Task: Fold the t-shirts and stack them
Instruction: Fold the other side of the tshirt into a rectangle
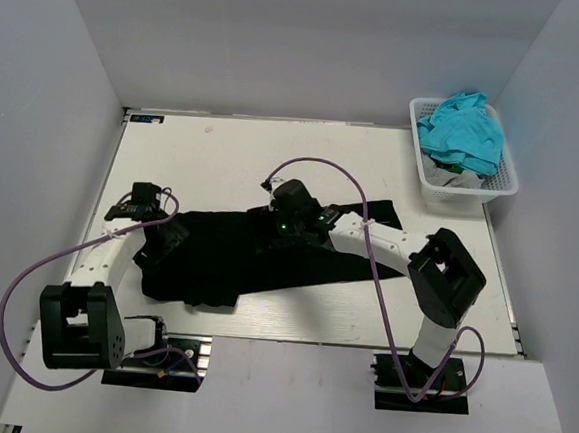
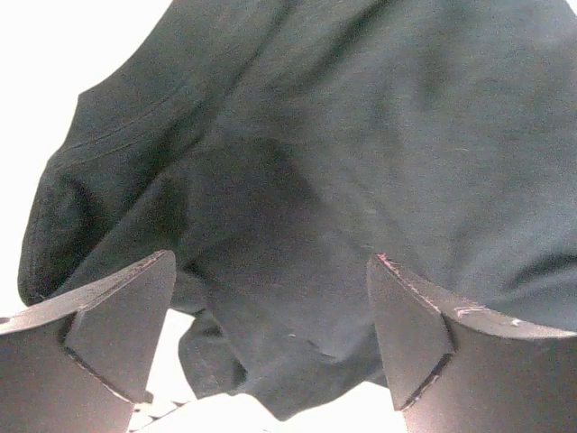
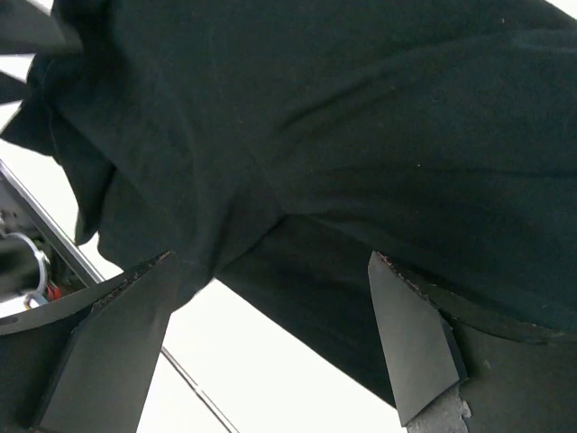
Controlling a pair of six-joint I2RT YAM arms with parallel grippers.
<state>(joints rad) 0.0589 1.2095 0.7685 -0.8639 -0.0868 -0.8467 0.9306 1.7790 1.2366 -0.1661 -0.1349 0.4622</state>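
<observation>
Top external view: left claw (image 2: 270, 271) and right claw (image 3: 270, 266) both spread wide over a black t-shirt (image 1: 236, 257) lying rumpled across the desk (image 1: 224, 151).
Neither claw grips anything. The left one is over the shirt's left sleeve end, the right one over its middle, with cloth filling the view between each pair of fingers. A white lattice basket (image 1: 452, 194) holding teal cloth (image 1: 462, 130) sits at the desk's far right corner, well apart.

Robot lab: white-walled enclosure (image 1: 313, 48), table-bolted arms (image 1: 101, 257)
</observation>
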